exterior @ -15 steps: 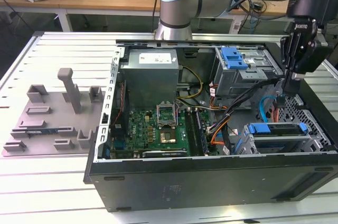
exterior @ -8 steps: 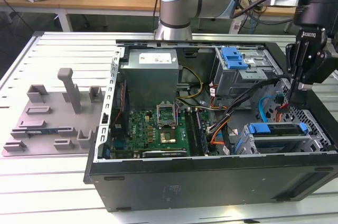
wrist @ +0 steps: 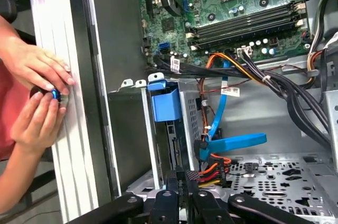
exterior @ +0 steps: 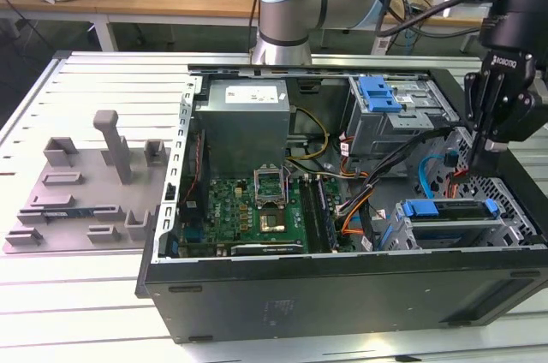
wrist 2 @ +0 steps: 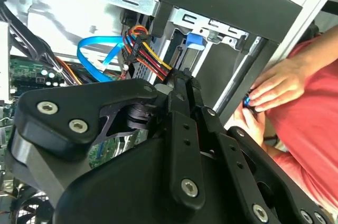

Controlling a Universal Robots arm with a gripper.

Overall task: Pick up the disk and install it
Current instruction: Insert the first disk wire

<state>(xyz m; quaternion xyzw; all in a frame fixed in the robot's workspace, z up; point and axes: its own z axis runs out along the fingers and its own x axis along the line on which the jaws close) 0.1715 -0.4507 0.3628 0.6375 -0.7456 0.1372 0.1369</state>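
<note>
The disk [exterior: 447, 216], a silver drive in a blue carrier, lies in the drive bay at the near corner of the open computer case [exterior: 342, 282], on the exterior view's right. Its blue carrier end [wrist: 165, 103] stands in the metal bay slot in the first wrist view and shows as a blue tab [wrist 2: 194, 42] in the second wrist view. My gripper [exterior: 490, 147] hangs above the case's perforated floor just behind the disk, apart from it. Its black fingers [wrist: 178, 183] are closed to a narrow gap.
Orange, red and black cables [wrist: 211, 170] and a blue data cable [wrist: 235, 142] lie close under the fingertips. A person's hands [wrist: 37, 92] hold a small black and blue object beside the case wall. A power-supply box [exterior: 241, 123], a blue latch [exterior: 379, 93] and a grey fixture [exterior: 86, 183] are also here.
</note>
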